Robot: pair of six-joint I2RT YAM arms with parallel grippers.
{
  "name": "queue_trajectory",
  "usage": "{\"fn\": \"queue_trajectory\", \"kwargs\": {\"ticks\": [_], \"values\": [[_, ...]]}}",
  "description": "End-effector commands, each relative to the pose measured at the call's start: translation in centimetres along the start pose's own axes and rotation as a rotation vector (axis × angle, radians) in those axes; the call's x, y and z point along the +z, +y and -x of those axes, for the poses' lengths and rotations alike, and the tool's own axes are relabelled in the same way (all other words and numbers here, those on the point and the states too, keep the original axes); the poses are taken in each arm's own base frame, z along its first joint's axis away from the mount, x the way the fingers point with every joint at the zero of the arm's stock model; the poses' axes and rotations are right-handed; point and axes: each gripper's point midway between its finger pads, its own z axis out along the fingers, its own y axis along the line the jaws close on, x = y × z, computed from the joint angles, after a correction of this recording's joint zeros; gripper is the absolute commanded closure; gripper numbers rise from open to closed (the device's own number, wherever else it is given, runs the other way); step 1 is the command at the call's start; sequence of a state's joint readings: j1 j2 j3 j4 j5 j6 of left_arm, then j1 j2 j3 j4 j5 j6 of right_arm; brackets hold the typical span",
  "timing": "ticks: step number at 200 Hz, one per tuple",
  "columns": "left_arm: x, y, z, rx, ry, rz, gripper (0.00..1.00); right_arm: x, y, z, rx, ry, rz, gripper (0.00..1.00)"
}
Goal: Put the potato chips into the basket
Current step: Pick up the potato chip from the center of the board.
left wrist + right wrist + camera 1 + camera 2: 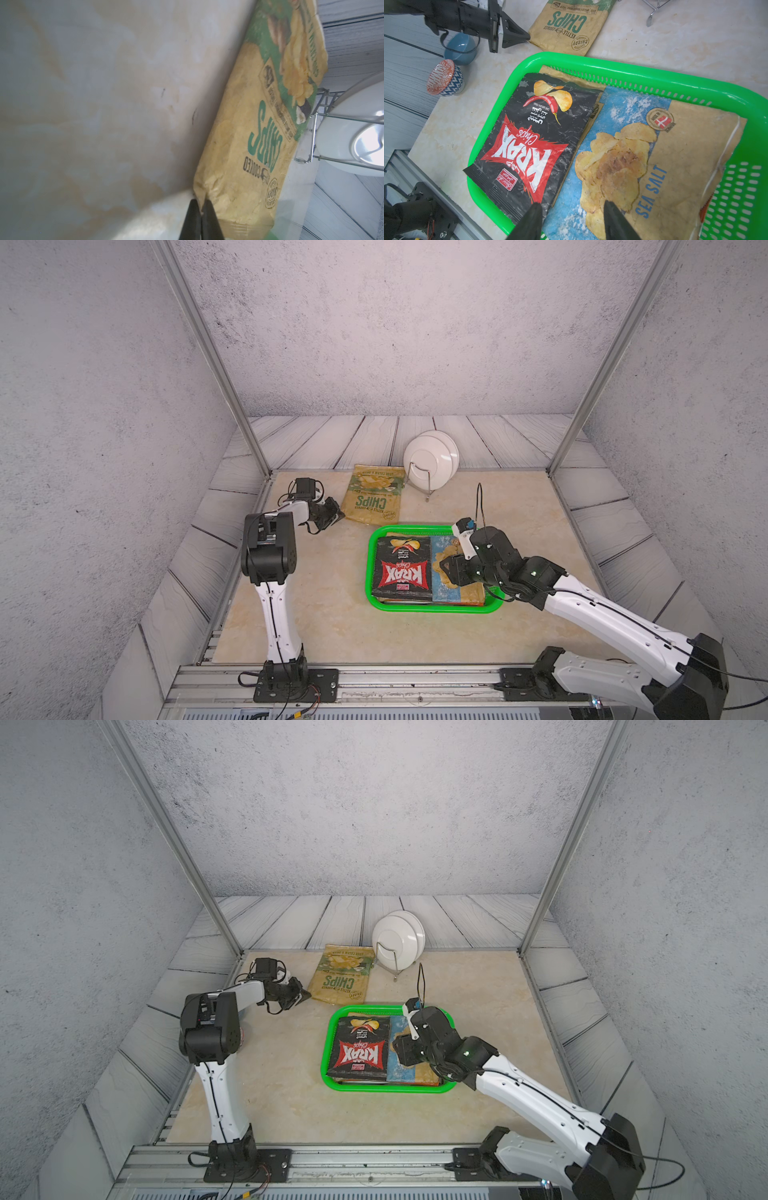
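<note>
Left claw [201,202] is clamping the near corner of the flat tan crinkly "CHIPS" bag [239,145], its length extending away.

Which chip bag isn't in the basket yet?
The tan CHIPS bag, on the table beyond the green basket, corner pinched in the left claw. The black Krax bag and blue sea-salt bag lie inside it.

Tabletop [324,593]: beige marble-pattern slab, grey plank border [195,556] round it.
Far side: tan CHIPS bag [376,499] lying flat.
Just beside it: wire rack [429,483] holding white plates [430,458] upright.
Centre-right: green basket [432,608], just beside bag's near edge; contact unclear.
Left edge: blue bowl [459,49], patterned bowl [445,78]; slab or border, cannot tell.
</note>
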State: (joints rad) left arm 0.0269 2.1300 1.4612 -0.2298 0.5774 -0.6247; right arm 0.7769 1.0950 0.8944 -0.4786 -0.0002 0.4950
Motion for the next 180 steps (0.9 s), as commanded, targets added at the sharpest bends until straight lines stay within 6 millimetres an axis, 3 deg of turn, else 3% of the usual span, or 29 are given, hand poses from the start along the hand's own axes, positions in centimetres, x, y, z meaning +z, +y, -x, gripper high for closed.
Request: {"fn": "queue_trajectory", "kwargs": {"ticks": [1, 63, 111, 150, 180], "values": [[-4.6, -3.6, 1.9, 0.209, -0.073, -0.030, 1.00, -1.1, 0.3, 0.8, -0.013, -0.047, 0.018, 0.48], [-11.4, -6.6, 3.2, 0.494, -0.137, 0.052, 1.00, -2.0, 2.7, 1.7, -0.067, -0.088, 0.143, 0.48], [-16.9, -11.0, 2.8, 0.634, -0.257, -0.020, 1.00, -2.6, 4.7, 3.1, -0.111, -0.123, 0.234, 0.48], [-19.4, -12.7, 2.0, 0.624, -0.318, -0.063, 1.00, -1.4, 7.4, 5.8, -0.061, -0.100, 0.313, 0.48], [-20.5, -12.8, 1.5, 0.583, -0.348, -0.067, 1.00, 0.9, 9.9, 8.1, 0.087, -0.075, 0.410, 0.47]]}}
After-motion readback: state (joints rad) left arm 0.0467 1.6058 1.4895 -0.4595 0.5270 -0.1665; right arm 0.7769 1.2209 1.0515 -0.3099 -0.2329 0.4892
